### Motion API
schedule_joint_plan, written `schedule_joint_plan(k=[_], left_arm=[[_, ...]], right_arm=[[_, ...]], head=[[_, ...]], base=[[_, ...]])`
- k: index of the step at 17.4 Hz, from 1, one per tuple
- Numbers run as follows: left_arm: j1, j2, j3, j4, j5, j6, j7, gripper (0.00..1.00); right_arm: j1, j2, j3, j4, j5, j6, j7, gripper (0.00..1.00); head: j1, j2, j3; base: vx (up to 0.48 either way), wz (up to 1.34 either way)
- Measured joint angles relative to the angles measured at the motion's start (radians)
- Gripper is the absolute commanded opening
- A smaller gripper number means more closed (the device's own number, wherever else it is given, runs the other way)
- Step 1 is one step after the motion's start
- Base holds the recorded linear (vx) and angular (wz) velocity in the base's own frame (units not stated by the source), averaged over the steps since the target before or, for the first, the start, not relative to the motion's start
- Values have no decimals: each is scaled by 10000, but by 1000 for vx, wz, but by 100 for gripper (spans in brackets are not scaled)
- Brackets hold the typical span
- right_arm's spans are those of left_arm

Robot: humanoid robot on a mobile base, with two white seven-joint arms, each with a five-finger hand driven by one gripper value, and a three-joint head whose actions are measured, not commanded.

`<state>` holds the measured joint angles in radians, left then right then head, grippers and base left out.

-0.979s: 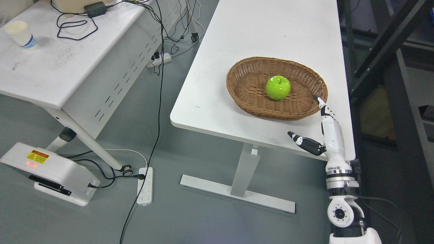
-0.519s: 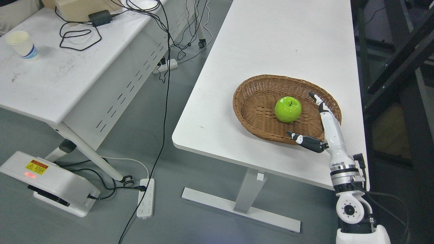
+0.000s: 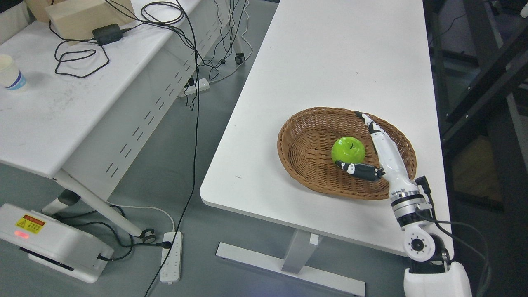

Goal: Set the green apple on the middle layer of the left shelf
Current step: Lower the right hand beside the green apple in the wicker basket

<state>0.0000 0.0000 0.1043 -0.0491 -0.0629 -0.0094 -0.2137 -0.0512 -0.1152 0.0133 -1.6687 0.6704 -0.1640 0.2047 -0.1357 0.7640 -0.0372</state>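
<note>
R hand [image 3: 381,150] advanced, open beside apple [image 3: 348,150]

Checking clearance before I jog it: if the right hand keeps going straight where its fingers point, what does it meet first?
Probably the far rim of the basket; the right hand points past the green apple, which sits beside it. Depth is unclear.

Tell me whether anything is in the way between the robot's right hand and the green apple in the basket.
Nothing visible. The right hand is open inside the wicker basket, thumb below and fingers beside the green apple, with only bare weave around it.
</note>
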Motion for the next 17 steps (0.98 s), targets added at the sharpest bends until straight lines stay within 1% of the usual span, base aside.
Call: schedule_joint_plan(k=[3, 8, 17], left_arm=[[0, 0, 0, 0, 0, 0, 0, 100], [0, 0, 0, 0, 0, -2, 0, 100], [0, 0, 0, 0, 0, -2, 0, 100]], right_arm=[[-134, -78, 437, 251, 494, 8, 259, 100], [-388, -171, 940, 654, 1001, 12, 320, 100], [-1188, -324, 1232, 1301, 1237, 83, 276, 100]], head=[[0, 0, 0], [0, 0, 0], [0, 0, 0]], base=[[47, -24], [17, -3], [0, 0]])
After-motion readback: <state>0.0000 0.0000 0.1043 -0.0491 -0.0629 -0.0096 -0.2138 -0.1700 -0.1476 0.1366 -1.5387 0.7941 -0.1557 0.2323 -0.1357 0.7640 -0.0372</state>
